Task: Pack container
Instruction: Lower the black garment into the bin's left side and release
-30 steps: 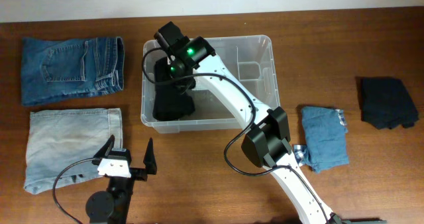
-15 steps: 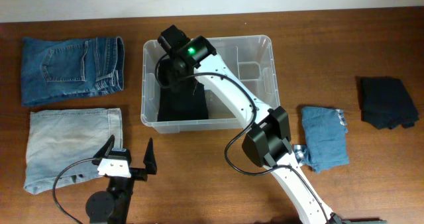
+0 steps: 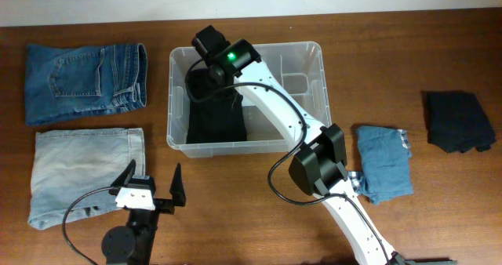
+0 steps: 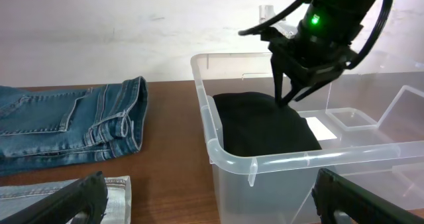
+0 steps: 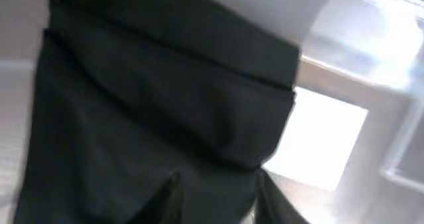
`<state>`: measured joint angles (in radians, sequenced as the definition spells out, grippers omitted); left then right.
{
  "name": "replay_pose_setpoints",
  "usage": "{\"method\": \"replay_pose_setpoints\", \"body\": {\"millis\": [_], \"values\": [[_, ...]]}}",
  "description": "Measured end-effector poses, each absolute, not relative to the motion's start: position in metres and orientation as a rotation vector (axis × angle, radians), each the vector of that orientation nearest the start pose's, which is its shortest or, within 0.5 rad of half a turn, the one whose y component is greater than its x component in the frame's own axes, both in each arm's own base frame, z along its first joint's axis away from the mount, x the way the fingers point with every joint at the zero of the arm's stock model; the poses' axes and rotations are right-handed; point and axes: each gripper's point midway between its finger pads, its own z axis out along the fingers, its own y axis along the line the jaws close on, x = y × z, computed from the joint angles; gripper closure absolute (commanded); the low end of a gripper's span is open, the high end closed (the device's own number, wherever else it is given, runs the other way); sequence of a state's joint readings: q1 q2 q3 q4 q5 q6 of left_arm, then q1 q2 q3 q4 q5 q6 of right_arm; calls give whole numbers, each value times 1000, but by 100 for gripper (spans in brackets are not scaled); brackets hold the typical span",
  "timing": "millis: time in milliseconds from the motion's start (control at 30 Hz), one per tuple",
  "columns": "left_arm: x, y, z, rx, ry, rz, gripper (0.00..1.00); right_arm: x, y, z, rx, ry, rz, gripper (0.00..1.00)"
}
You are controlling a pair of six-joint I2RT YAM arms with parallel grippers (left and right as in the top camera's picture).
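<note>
The container is a clear plastic bin at the table's middle, and its near rim crosses the lower right of the left wrist view. A folded black garment lies flat in its left half, also seen as the black garment and the black garment. My right gripper points down inside the bin, tips at the garment's top. In the left wrist view the right gripper narrows to a small gap. Its own view is blurred; the gripper shows dark cloth between the fingers. My left gripper stands wide open, holding nothing, and appears again as the left gripper.
Dark blue jeans lie at the far left, light jeans just below them beside my left gripper. A folded blue garment and a dark garment lie on the right. The bin's right half shows a white label and a small moulded compartment.
The black garment, bunched under the right gripper a second ago, now lies spread flat in the bin. The right gripper has shifted slightly right and its fingers have narrowed. The left arm is still.
</note>
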<state>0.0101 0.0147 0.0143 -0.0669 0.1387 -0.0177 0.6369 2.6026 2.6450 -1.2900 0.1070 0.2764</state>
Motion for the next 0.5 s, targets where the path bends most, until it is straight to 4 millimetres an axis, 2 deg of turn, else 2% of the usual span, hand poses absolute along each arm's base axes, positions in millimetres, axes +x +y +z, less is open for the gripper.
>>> {"method": "replay_pose_setpoints", "body": {"millis": [133,367,500], "values": [[245,-21,161,83,1636,-119,1,466,329,78,-493,2768,107,87],[245,-21,161,83,1637,-119,1,454,327,34,-524,2847,112,90],[245,-21,161,83,1636,-119,1,454,328,31,-526,2845,118,89]]}}
